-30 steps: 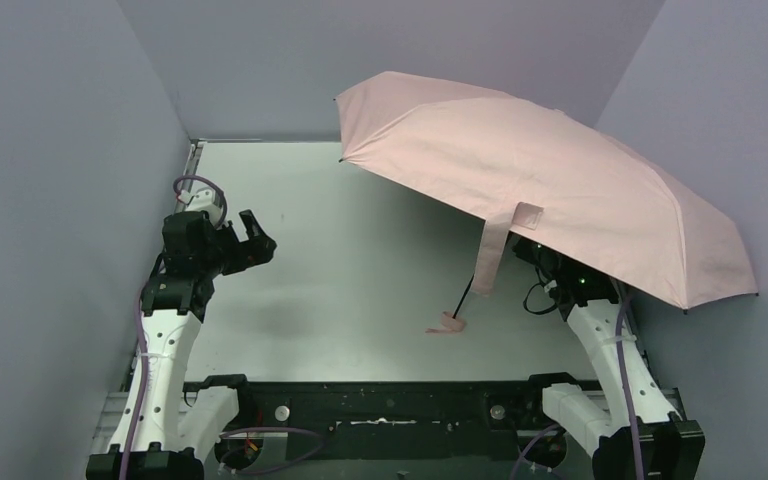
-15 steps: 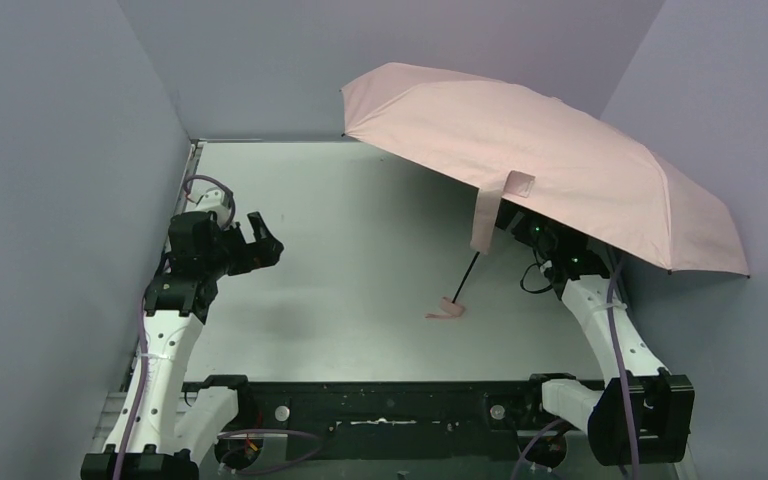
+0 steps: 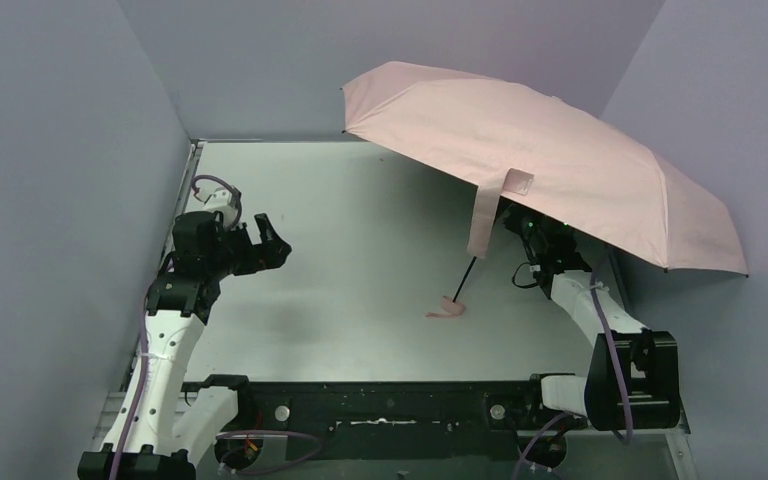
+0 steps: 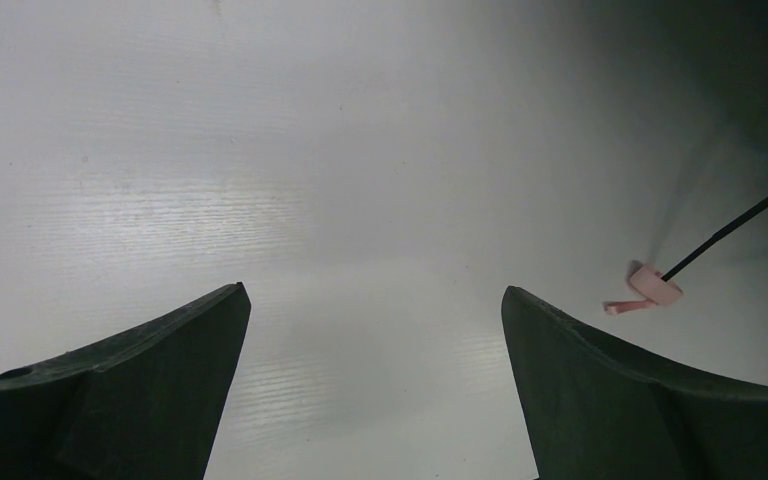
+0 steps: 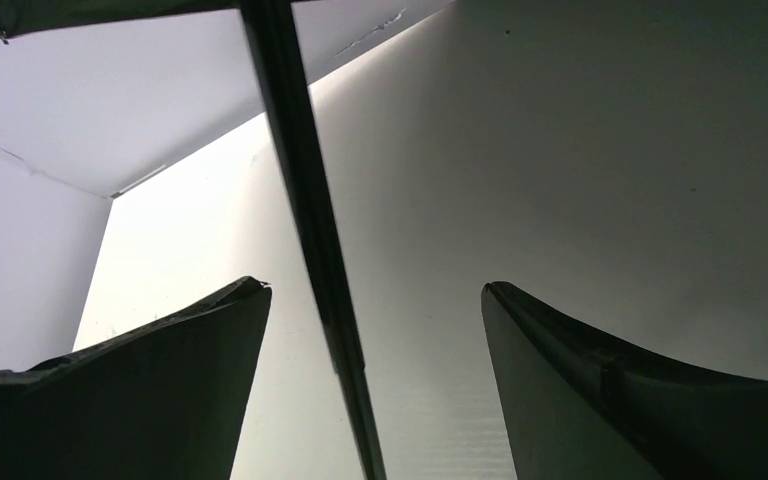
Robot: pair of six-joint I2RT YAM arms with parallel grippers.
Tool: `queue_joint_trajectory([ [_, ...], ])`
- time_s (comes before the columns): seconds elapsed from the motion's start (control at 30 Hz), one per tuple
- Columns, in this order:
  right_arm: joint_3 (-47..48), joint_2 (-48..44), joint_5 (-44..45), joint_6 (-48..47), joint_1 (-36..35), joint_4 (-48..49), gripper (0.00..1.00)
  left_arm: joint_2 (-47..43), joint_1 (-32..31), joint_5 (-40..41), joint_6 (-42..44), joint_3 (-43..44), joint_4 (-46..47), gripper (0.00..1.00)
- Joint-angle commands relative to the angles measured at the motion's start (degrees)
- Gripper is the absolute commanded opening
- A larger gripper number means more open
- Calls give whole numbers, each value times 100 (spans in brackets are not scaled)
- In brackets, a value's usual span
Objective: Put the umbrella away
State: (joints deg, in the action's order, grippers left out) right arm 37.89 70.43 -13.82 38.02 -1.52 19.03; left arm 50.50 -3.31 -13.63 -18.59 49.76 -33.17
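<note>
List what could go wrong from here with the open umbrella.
1. The right gripper is open around the black shaft, which sits off-centre; closing could nudge it rather than clamp it.
2. The umbrella stands tilted on its handle end on the table, so it might topple.
3. The left gripper hangs open well away, steadying nothing.

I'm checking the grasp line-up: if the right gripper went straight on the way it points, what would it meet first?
Probably the umbrella shaft, which runs between the right gripper's open fingers in the wrist view, nearer one finger. Depth is unclear; it may already sit inside them.
</note>
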Motion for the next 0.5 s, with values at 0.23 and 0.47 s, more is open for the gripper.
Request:
queue_joint_trajectory([
  [0.23,812,1032,-548,58,89,1360,61,24,-98,-237,68,83,324,96],
  [0.47,1149,1085,-1014,141,110,1276,34,241,-129,-490,-39,349,283,93],
])
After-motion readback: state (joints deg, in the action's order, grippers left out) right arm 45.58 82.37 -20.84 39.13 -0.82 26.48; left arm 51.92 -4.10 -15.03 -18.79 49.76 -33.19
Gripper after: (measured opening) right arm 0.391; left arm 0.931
